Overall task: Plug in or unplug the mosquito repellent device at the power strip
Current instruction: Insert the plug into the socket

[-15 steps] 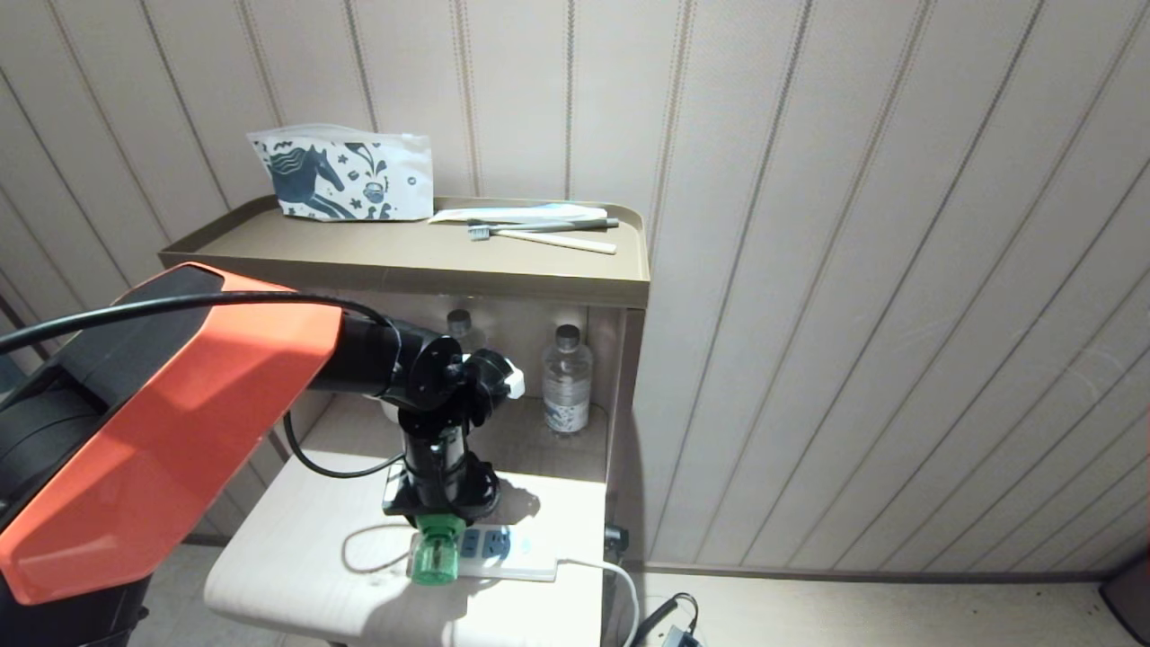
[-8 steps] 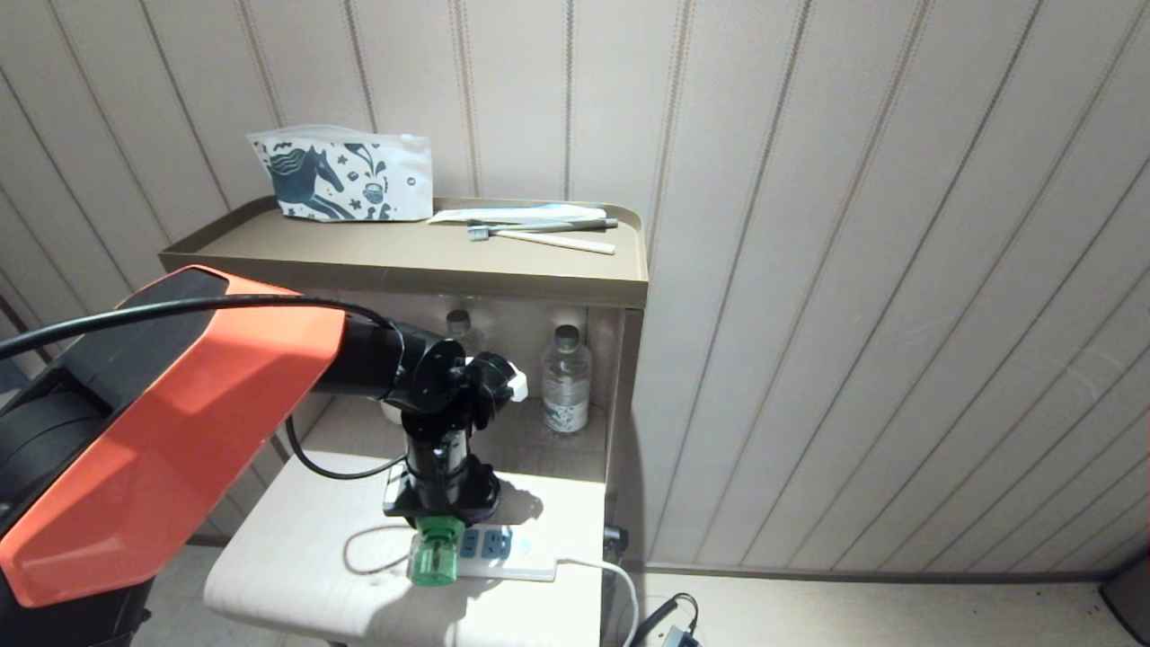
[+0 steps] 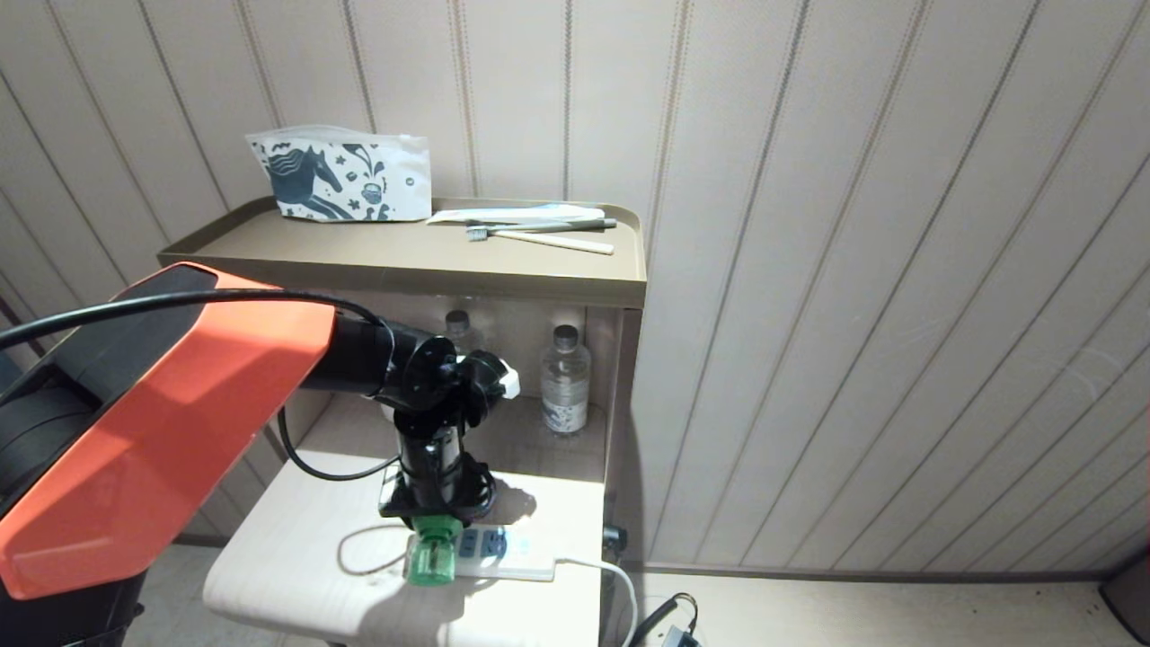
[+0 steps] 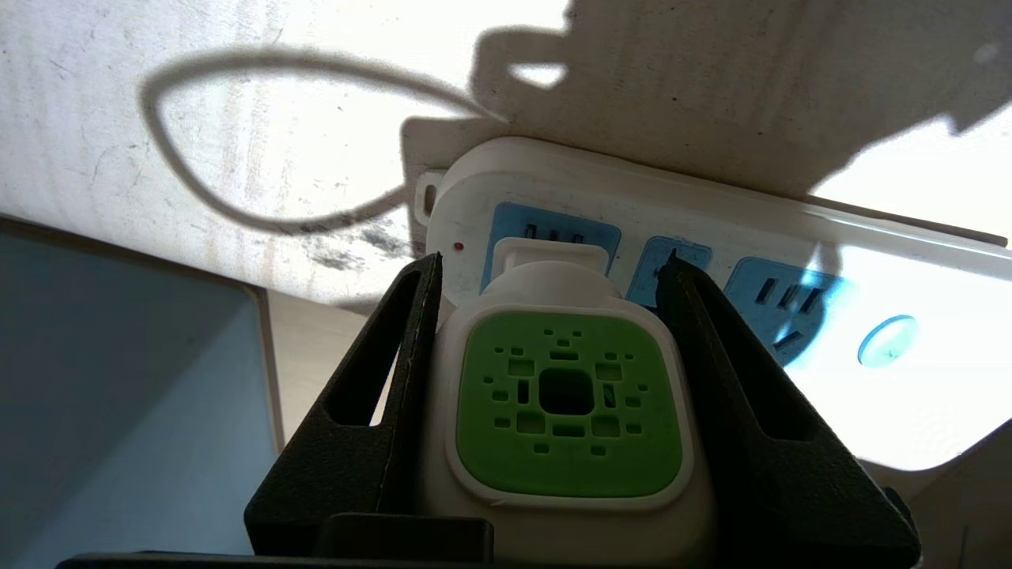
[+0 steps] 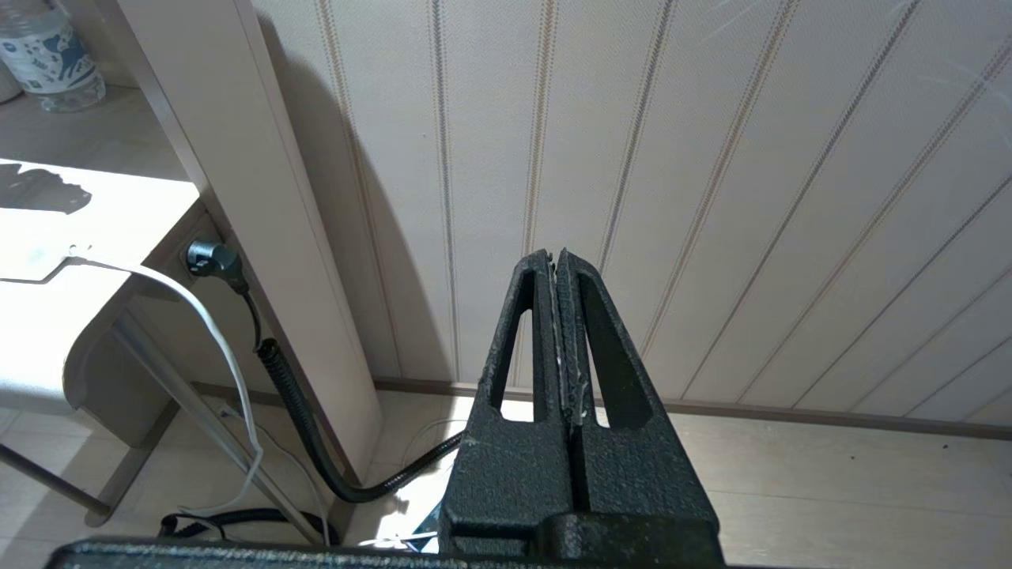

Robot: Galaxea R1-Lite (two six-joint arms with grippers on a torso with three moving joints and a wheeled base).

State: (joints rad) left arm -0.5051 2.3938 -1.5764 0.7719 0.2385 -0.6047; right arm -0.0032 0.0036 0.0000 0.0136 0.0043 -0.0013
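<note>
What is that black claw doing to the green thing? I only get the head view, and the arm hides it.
Observer: The left gripper has a finger pressed on each side of the device.
Operator: Is it plugged in?
Observer: It meets the strip at the end socket; how deep, I cannot tell.
Operator: And the other arm?
Observer: The right gripper is shut and empty, facing the wall.
</note>
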